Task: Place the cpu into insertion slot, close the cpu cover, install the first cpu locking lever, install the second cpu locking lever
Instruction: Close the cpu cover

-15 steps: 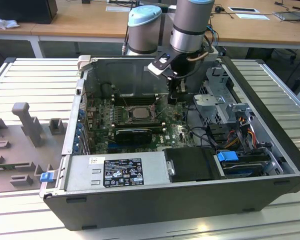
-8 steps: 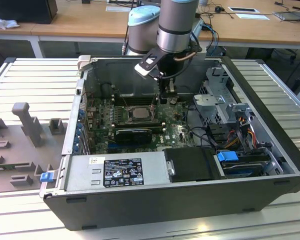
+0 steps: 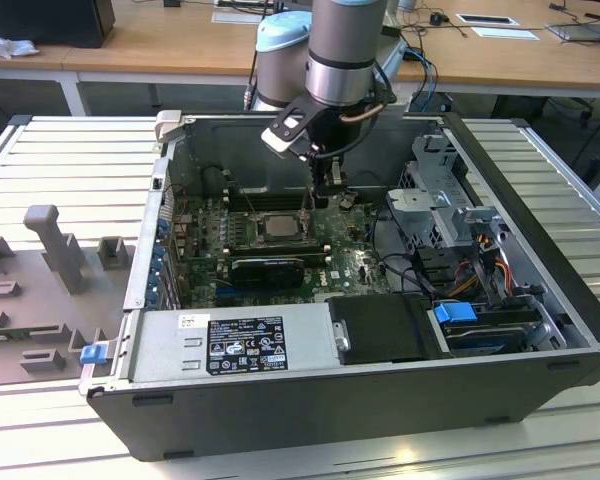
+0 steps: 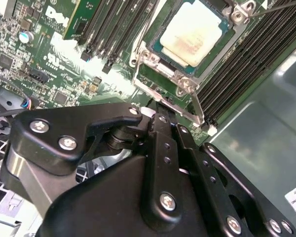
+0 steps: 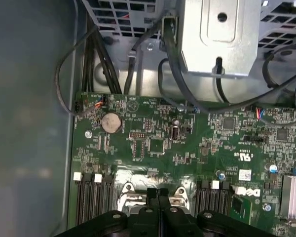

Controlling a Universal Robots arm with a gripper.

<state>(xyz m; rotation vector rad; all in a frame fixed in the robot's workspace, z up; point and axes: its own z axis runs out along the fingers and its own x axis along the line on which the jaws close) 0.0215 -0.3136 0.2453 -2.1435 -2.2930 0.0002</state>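
The cpu [image 4: 193, 30], a pale square chip, lies in the insertion slot [image 4: 157, 48] on the green board, and it also shows in the exterior view [image 3: 277, 226]. The cpu cover [image 4: 149, 63], a thin metal frame, stands open beside the chip. One thin wire locking lever [image 4: 197, 107] stands off the frame's corner near my fingers, and another lever [image 4: 278, 7] runs past the far corner. My gripper [image 3: 329, 200] hangs just to the exterior view's right of the socket, low over the board. Its black fingers [image 5: 152, 195] are pressed together, with nothing seen between them.
The open computer case [image 3: 540, 340] walls in the board. A black card [image 3: 268, 268] lies in front of the socket, with black memory slots [image 4: 241, 69] beside it. A drive cage [image 3: 450, 190] and cables [image 5: 89, 64] crowd the exterior view's right. A grey fixture [image 3: 55, 245] stands outside at the left.
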